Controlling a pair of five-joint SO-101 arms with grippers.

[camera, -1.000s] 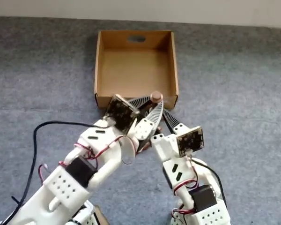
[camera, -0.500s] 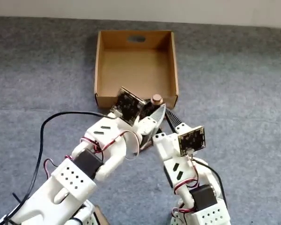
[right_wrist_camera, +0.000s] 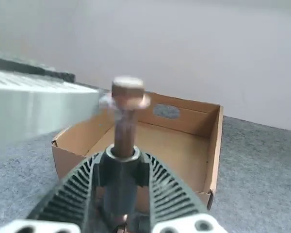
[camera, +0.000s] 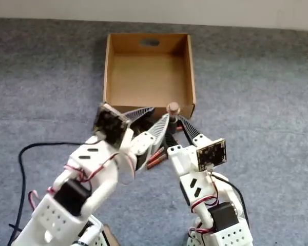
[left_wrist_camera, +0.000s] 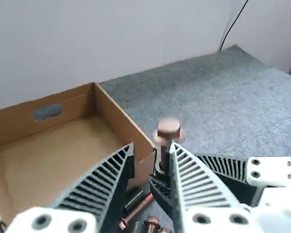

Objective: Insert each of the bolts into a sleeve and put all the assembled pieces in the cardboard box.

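Sleeve (right_wrist_camera: 120, 167) with bolt (right_wrist_camera: 125, 119), seemingly seated, clamped in right jaws; left jaws spread

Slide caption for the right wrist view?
Right gripper holds a sleeve upright, bolt partly inserted, cardboard box behind.

The right pincer (right_wrist_camera: 120, 162) has black ribbed fingers (right_wrist_camera: 170, 191) on a white body. Between them are a dark grey sleeve (right_wrist_camera: 120, 171) and a copper-brown bolt (right_wrist_camera: 128, 97). Beyond it is a plain tan box (right_wrist_camera: 214, 145); beneath it, speckled grey carpet (right_wrist_camera: 262, 174).

Left hand (camera: 156, 114) opened, drawing back from the bolt (camera: 172, 108).
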